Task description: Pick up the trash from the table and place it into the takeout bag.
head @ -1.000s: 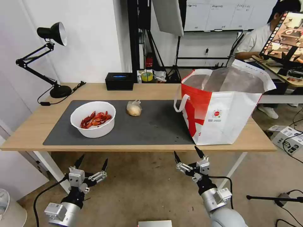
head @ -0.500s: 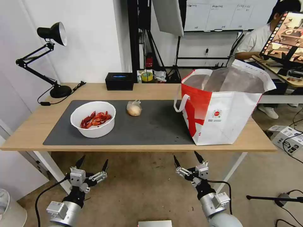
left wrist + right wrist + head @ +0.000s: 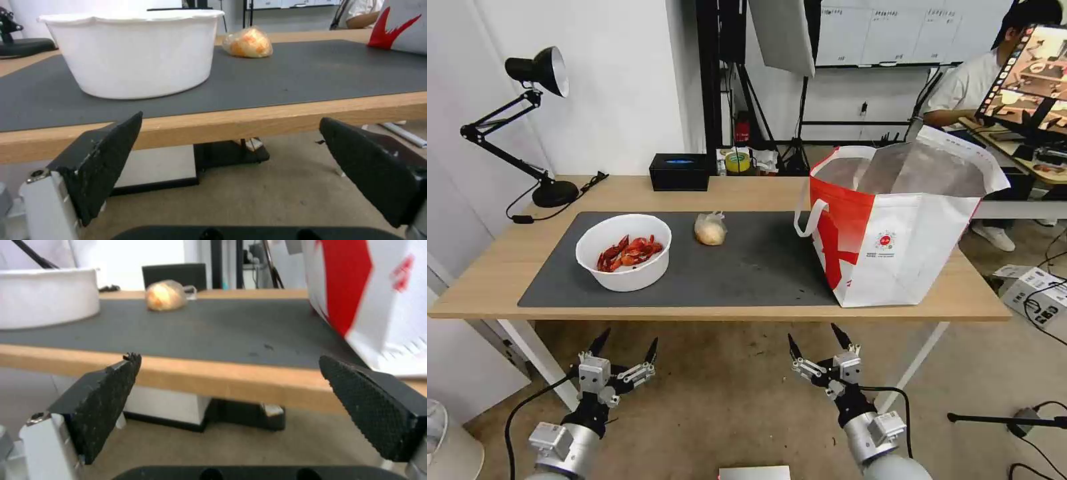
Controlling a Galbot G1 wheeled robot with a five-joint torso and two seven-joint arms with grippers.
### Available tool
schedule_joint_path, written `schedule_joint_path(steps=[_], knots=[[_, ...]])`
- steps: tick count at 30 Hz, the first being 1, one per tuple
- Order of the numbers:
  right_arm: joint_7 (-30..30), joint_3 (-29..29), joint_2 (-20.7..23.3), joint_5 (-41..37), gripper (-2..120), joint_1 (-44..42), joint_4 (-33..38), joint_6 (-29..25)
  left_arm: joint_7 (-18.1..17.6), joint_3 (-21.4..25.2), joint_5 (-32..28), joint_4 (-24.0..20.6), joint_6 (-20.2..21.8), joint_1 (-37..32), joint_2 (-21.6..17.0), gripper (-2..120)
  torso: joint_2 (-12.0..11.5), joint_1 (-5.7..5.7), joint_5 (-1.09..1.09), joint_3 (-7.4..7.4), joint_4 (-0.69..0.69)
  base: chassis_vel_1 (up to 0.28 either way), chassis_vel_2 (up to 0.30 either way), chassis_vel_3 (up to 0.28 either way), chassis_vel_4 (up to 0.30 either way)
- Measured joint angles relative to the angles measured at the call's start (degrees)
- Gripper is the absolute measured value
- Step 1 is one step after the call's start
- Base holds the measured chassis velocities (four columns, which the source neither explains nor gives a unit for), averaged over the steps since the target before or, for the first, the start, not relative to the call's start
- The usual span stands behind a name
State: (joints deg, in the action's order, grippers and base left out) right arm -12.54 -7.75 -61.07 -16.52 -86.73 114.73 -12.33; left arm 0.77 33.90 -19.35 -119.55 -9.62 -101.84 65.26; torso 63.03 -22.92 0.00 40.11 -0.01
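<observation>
A white round bowl (image 3: 624,251) (image 3: 133,50) (image 3: 44,296) of red crayfish shells stands on the left half of the dark grey mat (image 3: 747,267) on the wooden table (image 3: 494,280). A small clear bag with a beige lump (image 3: 710,229) (image 3: 248,42) (image 3: 164,295) lies mid-mat. The red-and-white takeout bag (image 3: 894,230) (image 3: 378,290) stands open at the table's right end. My left gripper (image 3: 626,345) and right gripper (image 3: 815,341) hang open and empty below the table's front edge, over the floor.
A black tissue box (image 3: 680,171) sits at the table's back edge and a black desk lamp (image 3: 527,120) at the back left corner. White table legs (image 3: 534,357) stand near my left arm. A seated person is behind the bag.
Both grippers have sunk slightly lower below the table edge; the right one also drifted left. Nothing on the table moved.
</observation>
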Motion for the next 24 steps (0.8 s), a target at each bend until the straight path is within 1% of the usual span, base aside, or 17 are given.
schedule_joint_path(steps=[2, 3, 5, 6, 9, 10, 14, 15, 18, 19, 21, 22, 24], knots=[[0.6, 1.1, 1.0, -1.2, 100, 3.1, -0.1, 0.2, 0.0, -0.1, 0.0, 0.1, 0.0, 0.1, 0.0, 100, 0.0, 0.00, 0.01, 0.00, 0.01, 0.000, 0.000, 0.000, 0.000], [0.6, 1.1, 1.0, -1.2, 100, 3.1, -0.1, 0.2, 0.0, -0.1, 0.0, 0.1, 0.0, 0.1, 0.0, 100, 0.0, 0.00, 0.01, 0.00, 0.01, 0.000, 0.000, 0.000, 0.000], [1.2, 2.2, 2.8, -3.5, 100, 6.9, -0.1, 1.1, -0.1, -0.3, 0.0, 0.1, 0.0, 0.2, 0.0, 100, 0.0, 0.00, 0.00, 0.00, 0.02, 0.000, 0.000, 0.000, 0.000], [1.2, 2.2, 2.8, -3.5, 100, 6.9, -0.1, 1.1, -0.1, -0.3, 0.0, 0.1, 0.0, 0.2, 0.0, 100, 0.0, 0.00, 0.00, 0.00, 0.02, 0.000, 0.000, 0.000, 0.000], [2.3, 3.7, 4.5, -5.9, 100, 11.2, -0.3, 2.4, -0.1, -0.3, 0.0, 0.2, 0.0, 0.3, -0.5, 100, 0.0, 0.00, 0.00, 0.01, 0.01, 0.000, 0.000, 0.000, 0.000], [2.3, 3.7, 4.5, -5.9, 100, 11.2, -0.3, 2.4, -0.1, -0.3, 0.0, 0.2, 0.0, 0.3, -0.5, 100, 0.0, 0.00, 0.00, 0.01, 0.01, 0.000, 0.000, 0.000, 0.000], [3.2, 6.6, 5.9, -9.4, 100, 18.4, -1.6, 4.3, -0.2, -0.1, -0.1, 0.4, 0.0, 0.3, -0.6, 100, 0.0, 0.00, 0.00, 0.01, 0.00, 0.000, 0.000, 0.000, 0.000], [3.2, 6.6, 5.9, -9.4, 100, 18.4, -1.6, 4.3, -0.2, -0.1, -0.1, 0.4, 0.0, 0.3, -0.6, 100, 0.0, 0.00, 0.00, 0.01, 0.00, 0.000, 0.000, 0.000, 0.000], [3.2, 10.3, 6.8, -11.7, 100, 24.8, -2.8, 5.8, -0.2, -0.1, -0.1, 0.5, 0.0, 0.3, -0.6, 100, 0.0, 0.00, 0.01, 0.01, 0.01, 0.000, 0.000, 0.000, 0.000], [3.2, 10.3, 6.8, -11.7, 100, 24.8, -2.8, 5.8, -0.2, -0.1, -0.1, 0.5, 0.0, 0.3, -0.6, 100, 0.0, 0.00, 0.01, 0.01, 0.01, 0.000, 0.000, 0.000, 0.000], [2.9, 13.0, 7.2, -12.8, 100, 29.5, -3.9, 6.6, -0.3, 0.0, -0.2, 0.5, 0.0, 0.3, -0.8, 100, 0.0, 0.00, 0.00, 0.01, 0.01, 0.000, 0.000, 0.000, 0.000], [2.9, 13.0, 7.2, -12.8, 100, 29.5, -3.9, 6.6, -0.3, 0.0, -0.2, 0.5, 0.0, 0.3, -0.8, 100, 0.0, 0.00, 0.00, 0.01, 0.01, 0.000, 0.000, 0.000, 0.000], [2.1, 16.3, 7.1, -14.2, 100, 34.8, -5.6, 7.8, -0.4, 0.2, -0.3, 0.6, 0.0, 0.3, -0.9, 100, 0.0, -0.01, 0.00, 0.01, 0.01, 0.000, 0.000, 0.000, 0.000]])
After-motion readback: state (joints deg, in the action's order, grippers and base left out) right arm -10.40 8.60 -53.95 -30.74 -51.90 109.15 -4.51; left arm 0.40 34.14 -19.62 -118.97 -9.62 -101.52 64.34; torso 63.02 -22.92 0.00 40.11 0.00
